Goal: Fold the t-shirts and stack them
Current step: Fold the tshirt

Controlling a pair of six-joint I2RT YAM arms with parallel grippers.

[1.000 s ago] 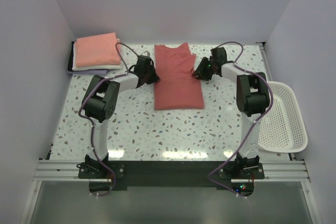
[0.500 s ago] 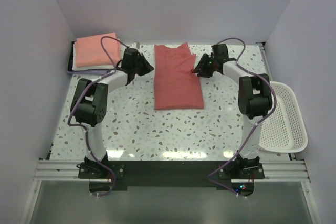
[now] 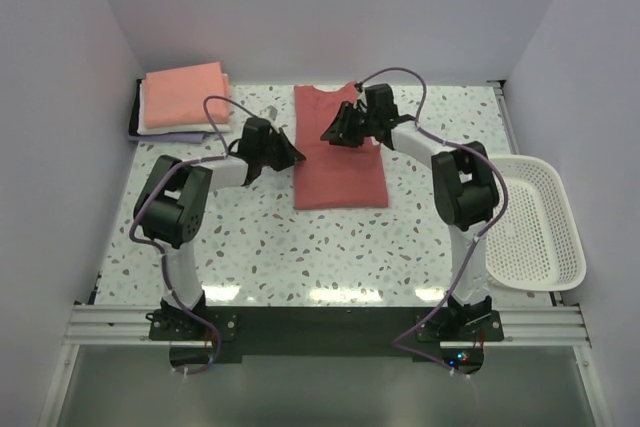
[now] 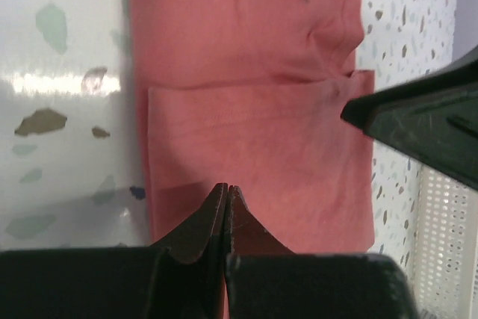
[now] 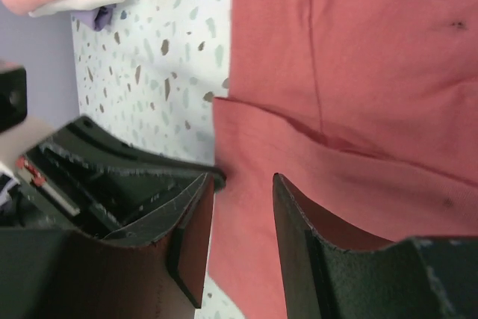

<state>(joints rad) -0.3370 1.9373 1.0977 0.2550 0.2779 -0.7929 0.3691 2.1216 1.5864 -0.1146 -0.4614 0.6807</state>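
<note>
A dusty-red t-shirt (image 3: 340, 162) lies flat in the middle of the table, folded into a long strip with its sleeves turned in. My left gripper (image 3: 297, 157) is shut and empty, its tips at the shirt's left edge (image 4: 254, 72). My right gripper (image 3: 329, 135) is open, low over the shirt's left half (image 5: 373, 50), close to the left gripper (image 5: 112, 177). A stack of folded t-shirts sits at the back left, salmon-pink (image 3: 183, 95) on top, then white (image 3: 175, 128) and lavender (image 3: 165, 136).
A white lattice basket (image 3: 535, 222) stands at the right edge of the table. The speckled tabletop (image 3: 330, 247) shows in front of the shirt. Walls close in the back and both sides.
My right gripper has swung left from the shirt's right edge to over its left half. My left gripper went toward the back left, then came back to the shirt's left edge.
</note>
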